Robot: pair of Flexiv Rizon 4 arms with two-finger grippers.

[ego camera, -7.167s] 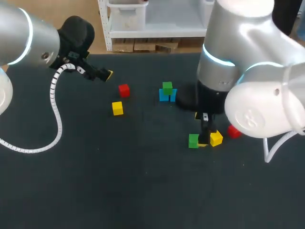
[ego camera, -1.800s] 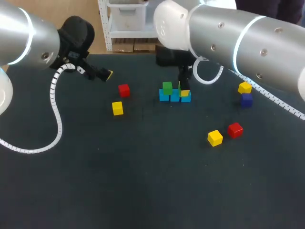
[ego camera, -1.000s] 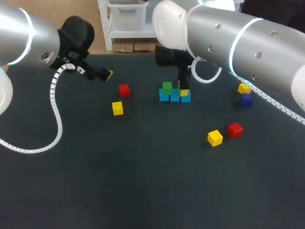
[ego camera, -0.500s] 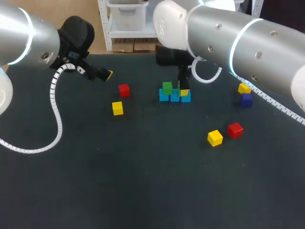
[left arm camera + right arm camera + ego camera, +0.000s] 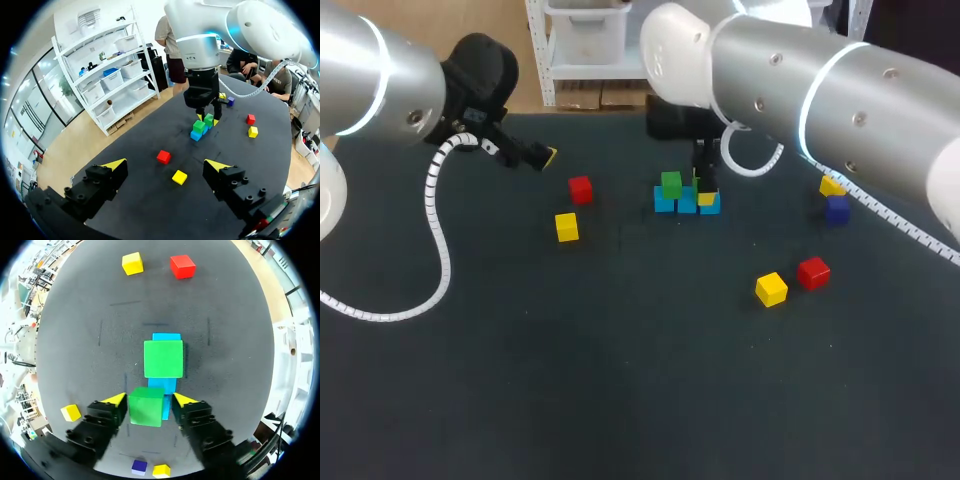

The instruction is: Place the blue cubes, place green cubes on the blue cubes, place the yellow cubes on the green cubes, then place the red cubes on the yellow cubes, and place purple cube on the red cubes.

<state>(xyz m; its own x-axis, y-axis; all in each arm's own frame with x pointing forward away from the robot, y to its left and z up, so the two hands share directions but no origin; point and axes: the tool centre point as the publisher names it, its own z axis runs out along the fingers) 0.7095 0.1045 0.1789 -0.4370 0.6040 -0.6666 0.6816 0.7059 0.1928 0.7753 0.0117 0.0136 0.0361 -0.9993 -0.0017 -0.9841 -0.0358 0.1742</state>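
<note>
Three blue cubes (image 5: 687, 203) lie in a row at mid-table. One green cube (image 5: 671, 184) sits on the row's left end. In the right wrist view a second green cube (image 5: 146, 406) rests on the blue row (image 5: 162, 385), next to the first green cube (image 5: 163, 358). My right gripper (image 5: 150, 400) straddles it, open, with a thin gap at each finger. In the head view my right gripper (image 5: 705, 188) hides that cube. My left gripper (image 5: 165, 164) hangs open and empty at the far left, its tip (image 5: 549, 156) showing.
A red cube (image 5: 580, 189) and a yellow cube (image 5: 567, 227) lie left of the row. Another yellow cube (image 5: 771, 289) and red cube (image 5: 813, 272) lie front right. At the right, a yellow cube (image 5: 833, 185) sits by the purple cube (image 5: 836, 209).
My right gripper's fingers have parted, letting go of the green cube on the blue row. The left arm has not moved.
</note>
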